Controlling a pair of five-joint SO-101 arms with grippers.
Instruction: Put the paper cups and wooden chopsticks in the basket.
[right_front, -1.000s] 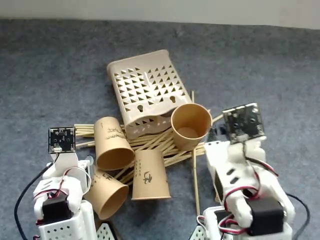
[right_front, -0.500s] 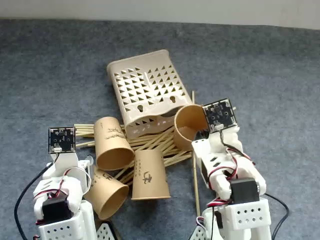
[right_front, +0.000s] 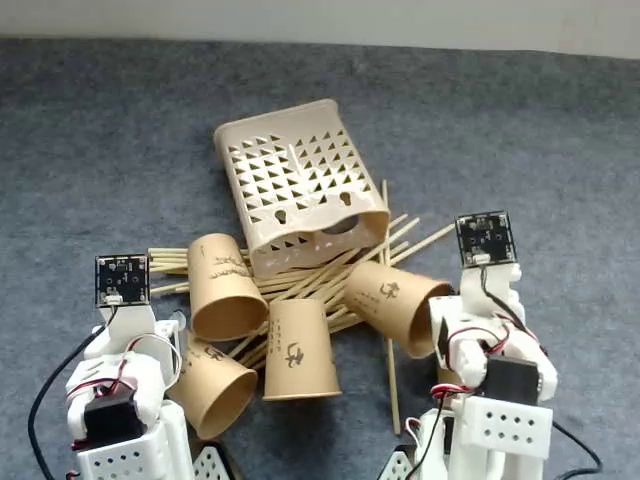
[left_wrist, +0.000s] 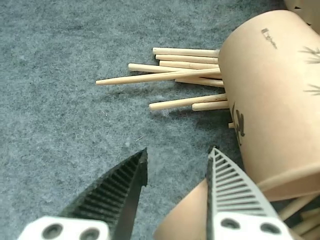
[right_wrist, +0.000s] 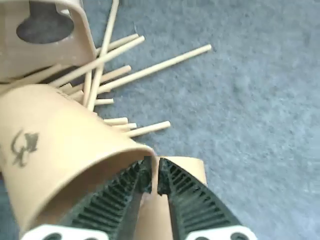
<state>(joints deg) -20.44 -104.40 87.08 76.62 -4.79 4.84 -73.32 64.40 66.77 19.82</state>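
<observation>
5 paper cups (right_front: 225, 290), 1 basket (right_front: 290, 170), chopstick pile (right_front: 300, 281). L hand (left_wrist: 179, 150) spread; R hand (right_wrist: 154, 167) pinches right cup (right_front: 390, 300) rim.

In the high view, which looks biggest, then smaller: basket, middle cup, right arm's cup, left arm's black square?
1. basket
2. middle cup and right arm's cup: they look alike, so no ranking
3. black square

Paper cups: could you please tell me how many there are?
5. The left cup lies on the chopsticks, the near-left cup by the left tool, the middle cup beside it, the right cup in the right tool, another beneath that tool. The basket may hide more.
</observation>
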